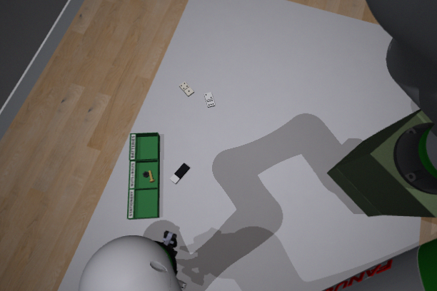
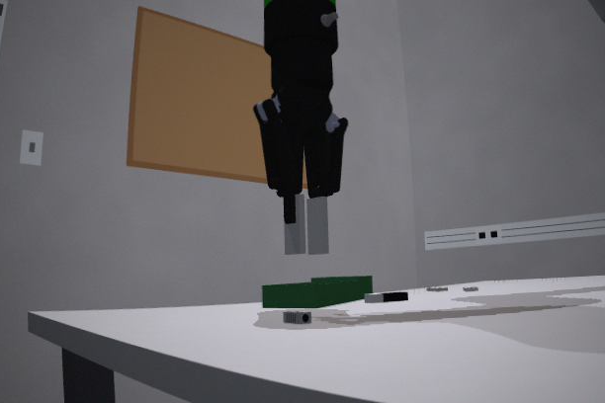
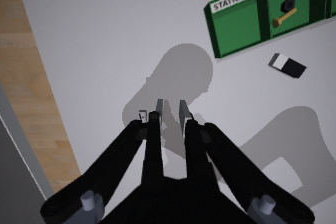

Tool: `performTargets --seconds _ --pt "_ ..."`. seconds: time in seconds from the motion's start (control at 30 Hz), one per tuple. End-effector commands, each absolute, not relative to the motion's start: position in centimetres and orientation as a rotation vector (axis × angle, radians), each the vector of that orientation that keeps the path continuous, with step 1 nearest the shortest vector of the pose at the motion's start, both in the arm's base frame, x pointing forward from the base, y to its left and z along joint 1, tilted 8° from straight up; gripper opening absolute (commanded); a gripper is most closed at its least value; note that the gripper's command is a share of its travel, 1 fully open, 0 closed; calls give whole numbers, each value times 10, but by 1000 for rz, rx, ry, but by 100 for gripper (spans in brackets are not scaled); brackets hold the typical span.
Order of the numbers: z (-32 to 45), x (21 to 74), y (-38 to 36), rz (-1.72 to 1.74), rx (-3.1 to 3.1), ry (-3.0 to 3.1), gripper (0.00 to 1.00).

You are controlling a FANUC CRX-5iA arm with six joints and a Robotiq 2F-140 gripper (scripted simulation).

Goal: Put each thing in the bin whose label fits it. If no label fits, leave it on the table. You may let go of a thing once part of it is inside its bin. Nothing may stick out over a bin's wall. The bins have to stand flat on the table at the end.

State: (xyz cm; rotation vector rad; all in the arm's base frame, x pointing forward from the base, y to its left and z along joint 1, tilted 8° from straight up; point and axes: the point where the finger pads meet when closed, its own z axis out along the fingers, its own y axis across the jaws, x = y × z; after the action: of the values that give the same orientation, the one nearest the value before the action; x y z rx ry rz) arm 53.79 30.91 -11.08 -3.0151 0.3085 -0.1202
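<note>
The green bin tray [image 1: 146, 207] [image 2: 292, 296] [image 3: 235, 30] has compartments labelled BATTERIES, NUTS+BOLTS and STATIONERY. A brass bolt [image 1: 151, 176] [image 3: 284, 18] and a dark nut [image 1: 146, 174] [image 3: 288, 6] lie in NUTS+BOLTS; the other two are empty. A black-and-white eraser [image 1: 181, 172] [image 2: 394, 297] [image 3: 288, 65] lies beside the tray. A small grey sharpener [image 2: 297, 317] [image 3: 143, 116] lies on the table, left of the fingers in the wrist view. My gripper [image 2: 306, 253] [image 3: 171, 107] is slightly open and empty, pointing down high above the table. The arm hides its fingertips in the top view.
A cream domino [image 1: 186, 88] [image 2: 437, 288] and a white domino [image 1: 209, 100] [image 2: 471, 288] lie apart from each other, beyond the BATTERIES end of the tray. The tray stands near the table's edge. The arm covers part of the right side of the top view.
</note>
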Motion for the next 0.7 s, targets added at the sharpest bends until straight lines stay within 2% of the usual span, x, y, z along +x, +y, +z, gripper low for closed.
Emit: performTargets --seconds 0.0,0.17,0.67 --pt "-108 523 337 -120 -3013 316 26" --pt "-105 502 374 -120 -3013 316 26" --pt "-105 501 376 -120 -3013 316 26"
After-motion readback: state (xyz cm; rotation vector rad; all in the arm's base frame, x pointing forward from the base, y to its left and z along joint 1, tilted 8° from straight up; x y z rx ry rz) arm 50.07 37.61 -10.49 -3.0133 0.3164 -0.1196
